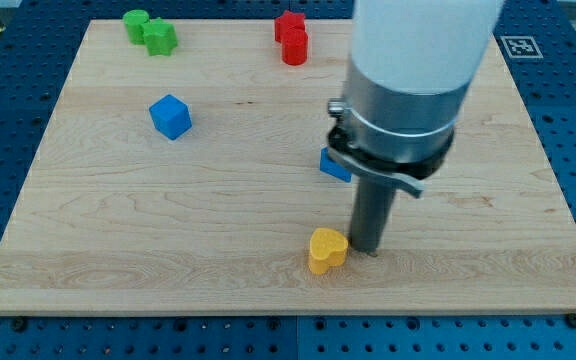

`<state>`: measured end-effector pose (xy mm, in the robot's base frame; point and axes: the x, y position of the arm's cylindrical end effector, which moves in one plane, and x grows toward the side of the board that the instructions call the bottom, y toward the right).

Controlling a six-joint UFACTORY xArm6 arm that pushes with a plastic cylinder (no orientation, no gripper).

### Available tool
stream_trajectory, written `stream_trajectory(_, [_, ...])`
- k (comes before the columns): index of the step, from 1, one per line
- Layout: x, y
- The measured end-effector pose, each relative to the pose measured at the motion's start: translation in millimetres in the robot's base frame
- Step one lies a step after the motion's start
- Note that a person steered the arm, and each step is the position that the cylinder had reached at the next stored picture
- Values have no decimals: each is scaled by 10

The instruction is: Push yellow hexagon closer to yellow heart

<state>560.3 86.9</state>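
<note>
my tip (pixel 366 250) holds nothing, touching the yellow heart (pixel 326 250) on the wooden board (pixel 118 240).

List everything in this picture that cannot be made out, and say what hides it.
- Yellow hexagon: not seen anywhere in the camera view; possibly behind the arm.
- Second blue block: mostly covered by the arm, shape unclear.
- My tip: beside the yellow heart, on the view's right; contact unclear.
- Two green blocks, two red blocks: shapes too small.

yellow heart (pixel 327 250), blue cube (pixel 170 116), pale wood-grain board (pixel 118 230)
</note>
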Motion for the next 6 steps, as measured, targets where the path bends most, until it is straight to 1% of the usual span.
stream_trajectory(1, [-65, 645])
stream_trajectory(2, [-652, 803])
stream_trajectory(3, [-1331, 818])
stream_trajectory(4, [-1764, 1038])
stream_trajectory(5, [-2059, 1059])
stream_trajectory(6, [-2103, 757])
